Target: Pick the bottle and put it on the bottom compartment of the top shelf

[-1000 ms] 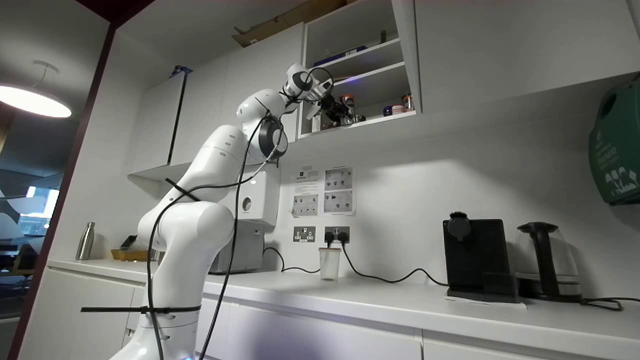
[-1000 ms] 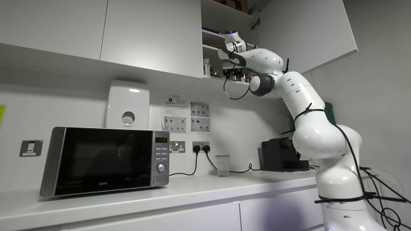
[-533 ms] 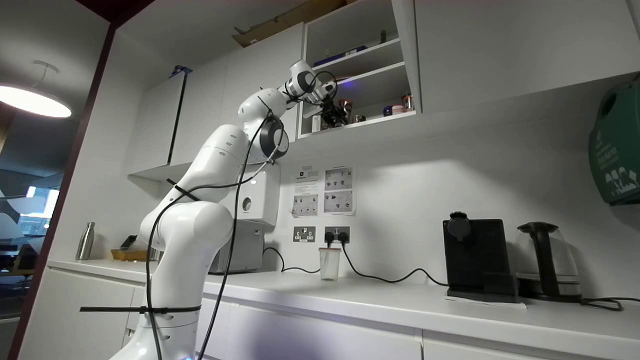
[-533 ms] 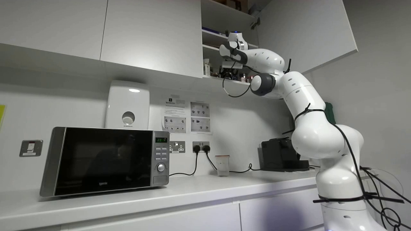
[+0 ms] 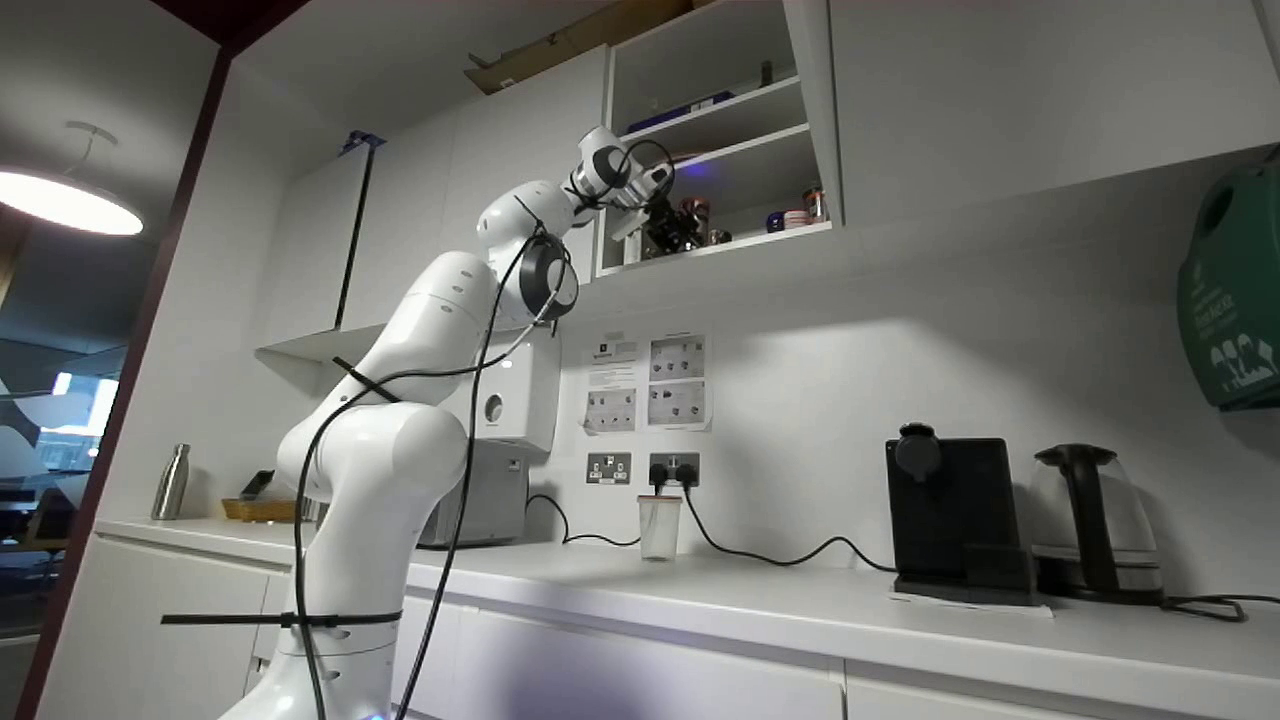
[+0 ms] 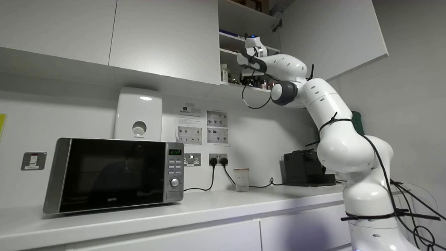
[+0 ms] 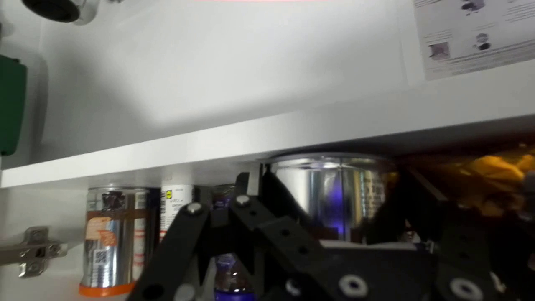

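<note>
Bottle, likely shiny cylinder [image 7: 330,192], sits between 2 spread fingers [image 7: 254,180] of gripper [image 7: 336,179], inside lower compartment [image 5: 770,182]; clamped or loose, unclear. Pick, carry seem done; release, retreat left.

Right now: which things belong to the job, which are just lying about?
Job:
hand
bottom cabinet compartment
silver container by the hand, possibly the bottle; can't confirm

Lying about:
kettle
black coffee machine
microwave
orange-lidded jar

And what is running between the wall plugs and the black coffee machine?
A black cable, from one plug along the counter to the machine; both exterior views show it.
</note>
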`<action>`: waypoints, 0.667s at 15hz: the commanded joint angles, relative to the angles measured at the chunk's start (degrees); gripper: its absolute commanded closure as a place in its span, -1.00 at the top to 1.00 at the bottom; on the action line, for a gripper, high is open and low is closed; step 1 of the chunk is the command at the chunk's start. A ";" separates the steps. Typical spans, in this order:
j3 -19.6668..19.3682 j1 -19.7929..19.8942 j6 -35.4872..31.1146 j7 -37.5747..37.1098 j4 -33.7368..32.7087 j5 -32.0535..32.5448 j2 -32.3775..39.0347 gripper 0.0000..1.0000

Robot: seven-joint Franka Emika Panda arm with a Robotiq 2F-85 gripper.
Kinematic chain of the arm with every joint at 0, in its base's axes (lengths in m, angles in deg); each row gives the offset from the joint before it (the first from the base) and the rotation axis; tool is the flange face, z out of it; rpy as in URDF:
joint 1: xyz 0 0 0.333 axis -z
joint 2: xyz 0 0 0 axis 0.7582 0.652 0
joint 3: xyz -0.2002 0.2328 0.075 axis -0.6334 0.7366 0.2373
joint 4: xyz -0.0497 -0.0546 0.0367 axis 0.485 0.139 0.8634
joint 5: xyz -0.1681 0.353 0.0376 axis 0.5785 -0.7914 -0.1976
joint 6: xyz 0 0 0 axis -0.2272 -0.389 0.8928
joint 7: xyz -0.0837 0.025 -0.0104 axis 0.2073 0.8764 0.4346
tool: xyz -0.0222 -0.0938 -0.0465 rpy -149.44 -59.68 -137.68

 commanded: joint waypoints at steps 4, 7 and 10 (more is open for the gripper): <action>-8.19 -5.99 -5.87 -4.77 1.02 14.86 1.23 0.16; -8.76 -7.30 -4.49 -4.37 1.67 15.79 0.83 0.16; -6.96 -6.81 -2.34 -3.26 2.89 11.82 0.17 0.16</action>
